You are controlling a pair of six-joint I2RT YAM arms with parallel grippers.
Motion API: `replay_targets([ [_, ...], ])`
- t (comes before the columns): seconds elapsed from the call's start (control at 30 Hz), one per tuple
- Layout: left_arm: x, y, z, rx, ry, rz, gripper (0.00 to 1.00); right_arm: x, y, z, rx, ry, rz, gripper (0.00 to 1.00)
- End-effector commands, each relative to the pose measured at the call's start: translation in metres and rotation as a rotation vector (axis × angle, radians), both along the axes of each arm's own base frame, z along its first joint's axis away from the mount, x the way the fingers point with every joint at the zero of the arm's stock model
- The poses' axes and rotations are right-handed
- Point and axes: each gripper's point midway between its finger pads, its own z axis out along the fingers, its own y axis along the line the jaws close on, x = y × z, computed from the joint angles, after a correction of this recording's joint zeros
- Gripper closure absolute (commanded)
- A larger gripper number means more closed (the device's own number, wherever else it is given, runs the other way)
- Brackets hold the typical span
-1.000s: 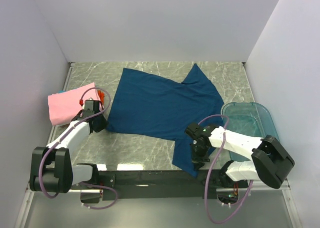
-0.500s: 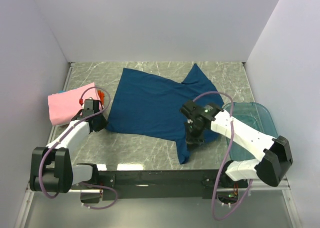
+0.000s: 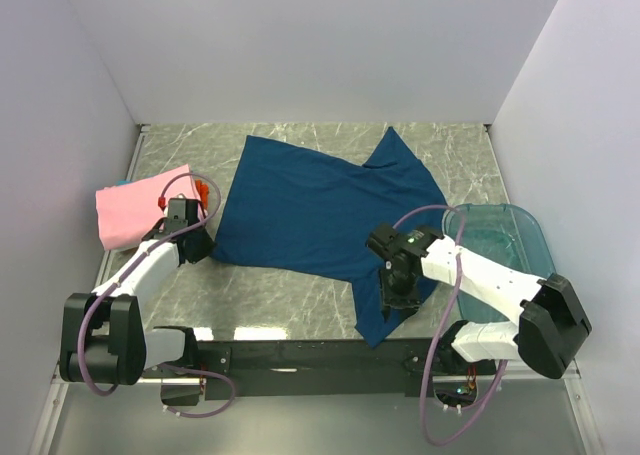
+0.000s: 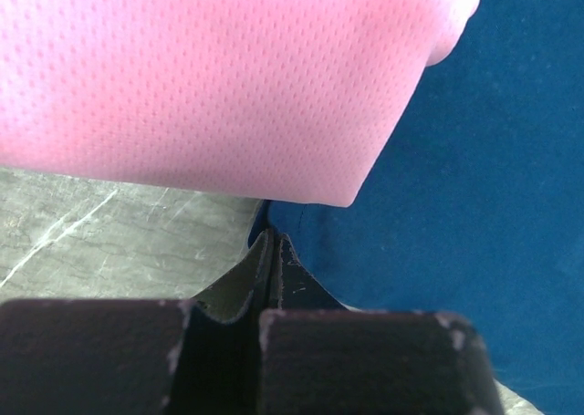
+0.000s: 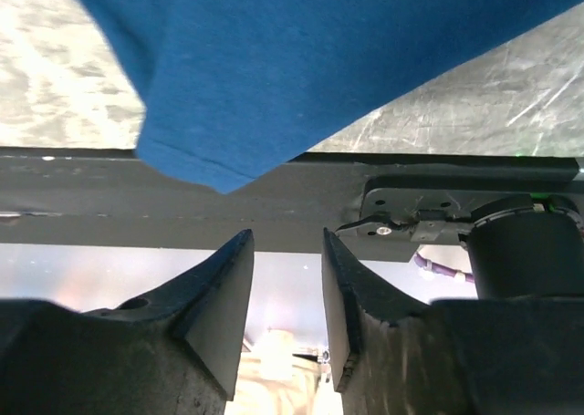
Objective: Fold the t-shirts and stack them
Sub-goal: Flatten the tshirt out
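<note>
Left gripper (image 4: 274, 243) clenched on large dark navy-blue cloth t-shirt (image 3: 320, 210) corner; right gripper (image 5: 287, 251) released; should catch the hanging hem squarely before folding.

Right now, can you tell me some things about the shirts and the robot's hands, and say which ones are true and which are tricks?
1. The right gripper is open, with nothing between its fingers. True.
2. The pink t-shirt lies inside the teal tub. False: it lies on the table at the left, and the tub stands at the right.
3. The left gripper is wide open. False: its fingers are shut together.
4. The blue t-shirt lies spread out in the middle of the table. True.
</note>
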Motion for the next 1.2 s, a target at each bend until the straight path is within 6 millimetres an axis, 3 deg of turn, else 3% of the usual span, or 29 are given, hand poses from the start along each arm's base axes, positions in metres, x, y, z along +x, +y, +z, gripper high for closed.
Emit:
replay_targets([
  [0.0,0.010,0.000,0.010,-0.002,-0.023,-0.012,1.00,-0.005,0.006,-0.007,0.049,0.007,0.003,0.58],
  [0.13,0.010,0.000,0.009,-0.003,-0.027,-0.010,0.99,-0.015,0.015,-0.021,0.124,0.048,0.020,0.60],
  [0.33,0.010,0.001,0.008,0.005,-0.014,-0.009,1.00,-0.021,0.012,-0.042,0.103,0.082,0.028,0.60],
  [0.47,0.010,0.001,0.007,0.006,-0.007,-0.009,1.00,-0.019,0.014,-0.051,0.103,0.084,0.032,0.48],
  [0.7,0.011,0.003,0.004,0.008,0.003,-0.007,1.00,-0.018,0.011,-0.068,0.063,0.100,0.023,0.49],
  [0.8,0.011,0.003,0.004,0.008,0.003,-0.007,1.00,-0.019,0.010,-0.073,0.056,0.100,0.003,0.56],
  [0.97,0.013,0.005,0.005,0.016,0.005,-0.009,1.00,-0.017,-0.006,-0.072,-0.033,0.083,0.000,0.90],
  [1.03,0.016,0.007,0.008,0.024,-0.002,-0.010,1.00,-0.016,-0.016,-0.060,-0.087,0.071,0.005,0.97],
  [1.17,0.021,0.010,0.013,0.039,-0.012,-0.011,0.99,-0.006,-0.034,-0.043,-0.180,0.014,-0.008,1.00],
])
